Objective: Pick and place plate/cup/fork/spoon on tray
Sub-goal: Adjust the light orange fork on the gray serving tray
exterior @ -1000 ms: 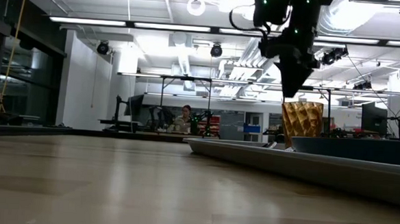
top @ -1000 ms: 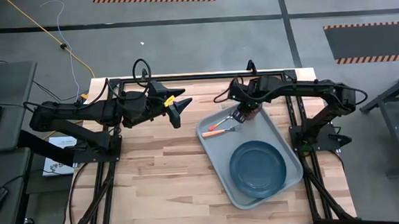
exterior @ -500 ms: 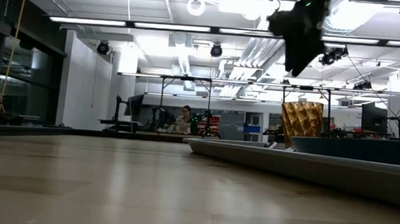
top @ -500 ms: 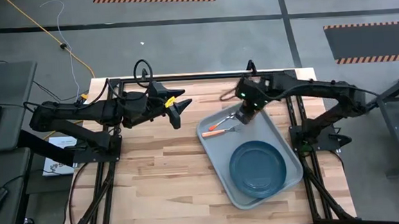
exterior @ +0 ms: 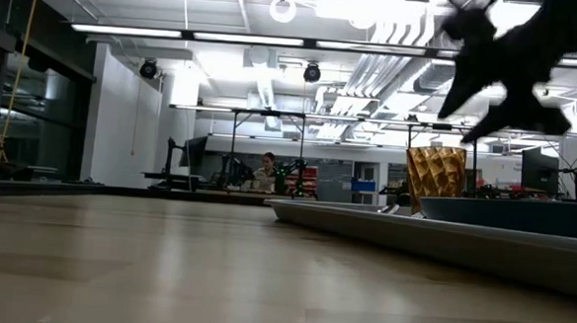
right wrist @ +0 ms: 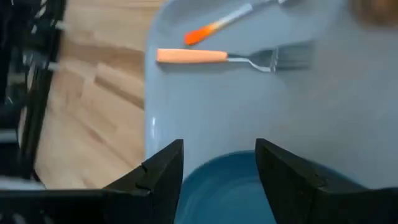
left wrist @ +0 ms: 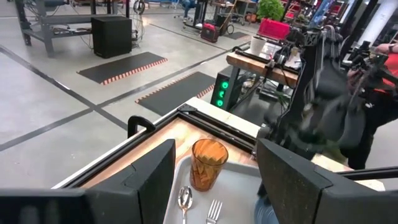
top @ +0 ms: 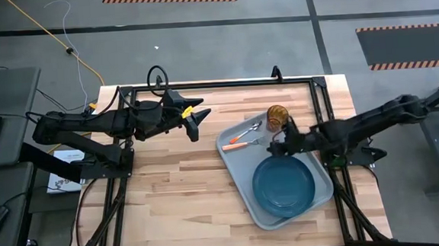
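You have all four pieces on the pale grey-blue tray, which lies skewed toward the bench's right edge, its low rounded rim keeping them together. Nearest you, the round dark blue plate fills the tray's near end, where only its wide, smooth disc fits. Above its far rim your right gripper hangs with fingers apart and empty, so I judge the placing done. Beyond it lie the orange-handled fork and the spoon, side by side and flat. The ribbed amber tumbler stands upright in the tray's far corner. Your left gripper waits over the bench's left half, fingers spread.
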Tool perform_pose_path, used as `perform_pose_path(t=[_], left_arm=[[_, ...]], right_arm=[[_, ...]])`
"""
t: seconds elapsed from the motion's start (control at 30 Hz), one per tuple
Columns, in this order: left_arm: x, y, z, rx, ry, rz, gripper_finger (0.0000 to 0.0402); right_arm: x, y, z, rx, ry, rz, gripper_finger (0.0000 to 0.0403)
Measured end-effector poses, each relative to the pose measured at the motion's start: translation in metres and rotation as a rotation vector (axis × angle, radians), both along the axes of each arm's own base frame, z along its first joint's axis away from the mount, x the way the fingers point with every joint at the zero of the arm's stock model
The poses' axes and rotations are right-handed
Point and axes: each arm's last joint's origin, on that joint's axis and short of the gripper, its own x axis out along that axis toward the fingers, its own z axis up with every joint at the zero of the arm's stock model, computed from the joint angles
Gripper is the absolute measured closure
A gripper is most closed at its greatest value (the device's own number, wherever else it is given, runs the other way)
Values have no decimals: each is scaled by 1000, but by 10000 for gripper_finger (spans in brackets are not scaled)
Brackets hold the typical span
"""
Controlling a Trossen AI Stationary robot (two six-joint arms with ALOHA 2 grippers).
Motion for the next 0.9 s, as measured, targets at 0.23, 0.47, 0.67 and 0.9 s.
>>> perform_pose_path(t=[0.23, 0.47, 0.67, 0.9], left_arm=[[0, 0, 0, 0, -2, 0, 188], [0, 0, 0, 0, -2, 0, 188], [0, 0, 0, 0, -1, 0, 188], [0, 0, 0, 0, 1, 0, 188]], right_arm=[[16, -4, -44, -9, 46, -210, 212], [37, -12, -59, -31, 136, -290, 213], [53, -10, -57, -72, 179, -308, 249], [57, -11, -67, -68, 256, -360, 301]])
